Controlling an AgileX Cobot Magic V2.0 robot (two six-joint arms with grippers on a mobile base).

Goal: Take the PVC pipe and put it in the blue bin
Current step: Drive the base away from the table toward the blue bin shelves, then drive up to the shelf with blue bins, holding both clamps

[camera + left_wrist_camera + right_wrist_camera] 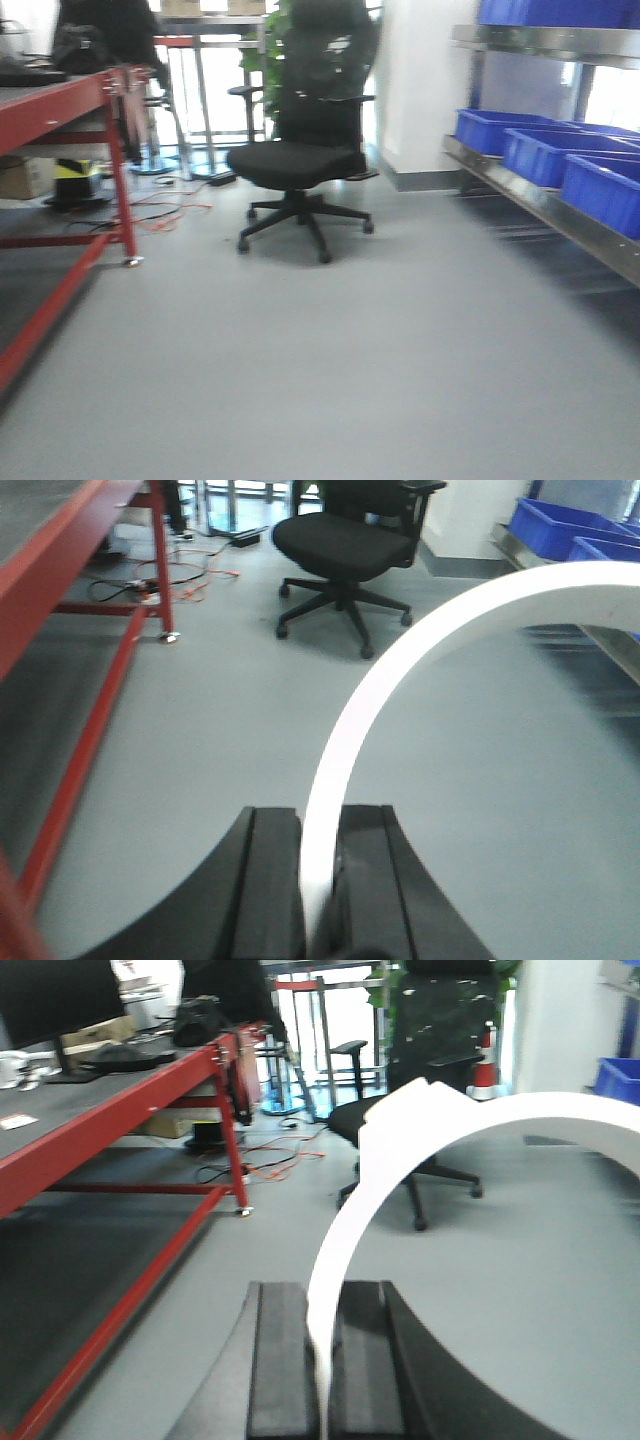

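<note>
- The left claw [318, 885] is clamped narrow on a white curved pipe [400, 670]. The pipe's edge is pinched between two black fingers [268, 880] and arcs up and away to the right, above the grey floor [350, 350].
- The right claw [322, 1365] holds the same kind of white arc, a pipe [350, 1210] rising from between its black fingers [280, 1360] and bending off to the right. It cannot be told whether both claws hold one piece or two.
- A second white edge shows behind the top of the arc in the right wrist view, too blurred to identify.
- Three blue bins [560, 155] sit in a row on the lower tier of a steel shelf [540, 205] along the right wall, well apart from both claws. From the front camera they are seen mostly side-on, and what the visible interiors show is only blue plastic.
- Another blue bin [540, 10] sits on the shelf's upper tier, its inside hidden.
- The pipe is held in the air, not in any bin.
- A black office chair [300, 160] stands mid-floor, between the shelf and a red-framed surface [50, 105] at left.
- Orange cables [165, 210] trail on the floor beside the leg of the surface.
</note>
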